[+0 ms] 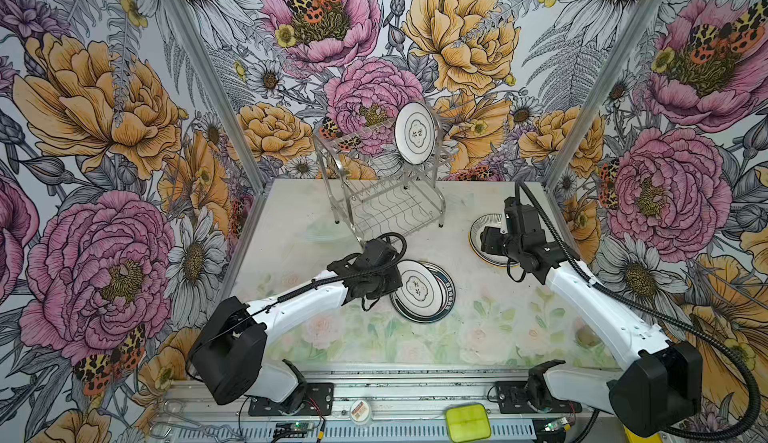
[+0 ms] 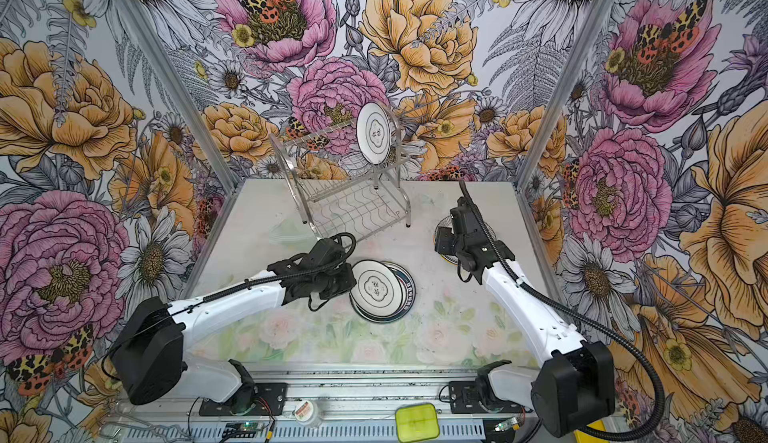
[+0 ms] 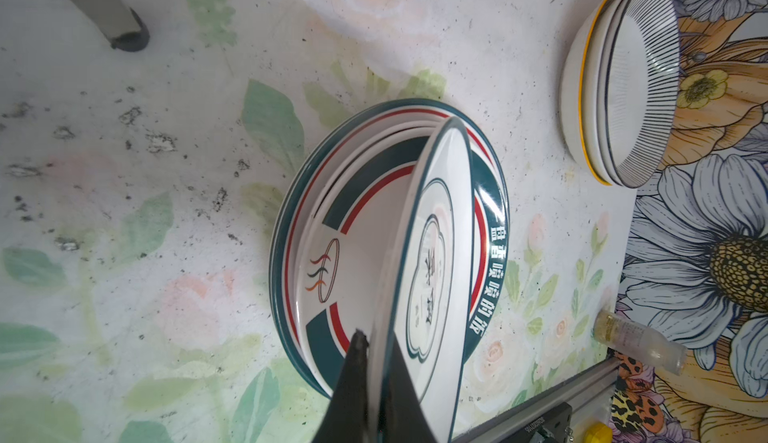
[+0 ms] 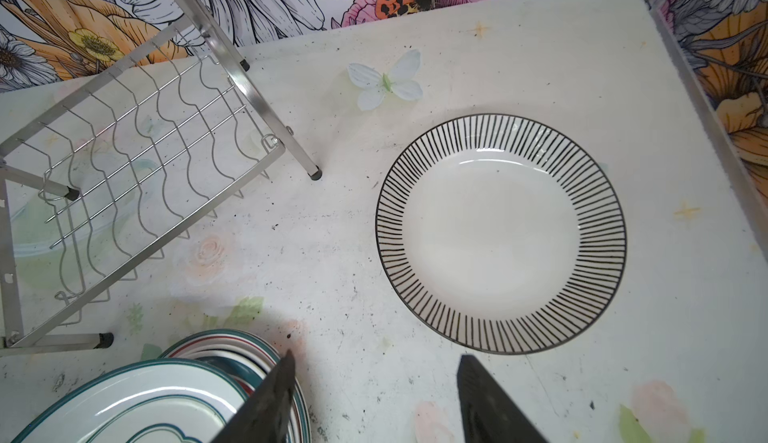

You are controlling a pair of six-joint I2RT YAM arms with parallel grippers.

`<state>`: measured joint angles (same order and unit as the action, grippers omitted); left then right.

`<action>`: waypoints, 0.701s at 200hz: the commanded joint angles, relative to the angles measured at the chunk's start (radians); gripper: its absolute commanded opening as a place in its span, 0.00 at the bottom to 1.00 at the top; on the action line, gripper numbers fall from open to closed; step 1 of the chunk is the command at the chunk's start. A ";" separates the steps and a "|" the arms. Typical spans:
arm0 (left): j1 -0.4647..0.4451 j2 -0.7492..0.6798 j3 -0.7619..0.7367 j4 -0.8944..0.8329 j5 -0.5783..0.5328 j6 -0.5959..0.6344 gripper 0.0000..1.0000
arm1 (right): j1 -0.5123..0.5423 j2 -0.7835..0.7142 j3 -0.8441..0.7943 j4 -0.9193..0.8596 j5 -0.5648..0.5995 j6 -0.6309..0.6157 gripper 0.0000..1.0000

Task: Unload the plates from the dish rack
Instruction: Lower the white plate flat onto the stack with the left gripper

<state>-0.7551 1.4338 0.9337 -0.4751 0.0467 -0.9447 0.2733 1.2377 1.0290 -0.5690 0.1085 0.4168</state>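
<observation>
The steel dish rack (image 1: pixel 382 196) (image 2: pixel 353 204) stands at the back of the table, with one cloud-emblem plate (image 1: pixel 414 132) (image 2: pixel 374 132) upright in its upper tier. My left gripper (image 3: pixel 376 343) (image 1: pixel 392 285) is shut on the rim of a second cloud-emblem plate (image 3: pixel 432 254) (image 1: pixel 415 289). That plate is tilted over a stack of teal-banded plates (image 3: pixel 332 220) (image 1: pixel 442 310), its far edge resting on them. My right gripper (image 4: pixel 377 355) stands open over bare table between that stack and the striped-rim plate (image 4: pixel 500 233), which tops a small stack (image 1: pixel 478 229) at the right.
The rack's lower wavy-wire shelf (image 4: pixel 137 162) holds nothing, and its feet (image 4: pixel 316 174) stand close to the striped plates. A small bottle (image 3: pixel 640 343) lies by the front rail (image 1: pixel 374 382), with a yellow-green box (image 1: pixel 467 422) on it. Floral walls close in left, right and back.
</observation>
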 commanded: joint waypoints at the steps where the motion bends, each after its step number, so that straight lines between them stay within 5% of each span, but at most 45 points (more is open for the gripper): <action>1: -0.005 0.017 -0.004 0.019 0.012 -0.012 0.10 | -0.006 -0.020 -0.010 -0.003 0.008 -0.014 0.64; 140: -0.013 0.068 -0.018 0.020 0.007 -0.023 0.27 | -0.006 -0.033 -0.015 -0.017 -0.009 -0.010 0.65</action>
<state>-0.7601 1.4818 0.9222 -0.4725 0.0483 -0.9634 0.2733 1.2373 1.0176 -0.5770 0.1074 0.4171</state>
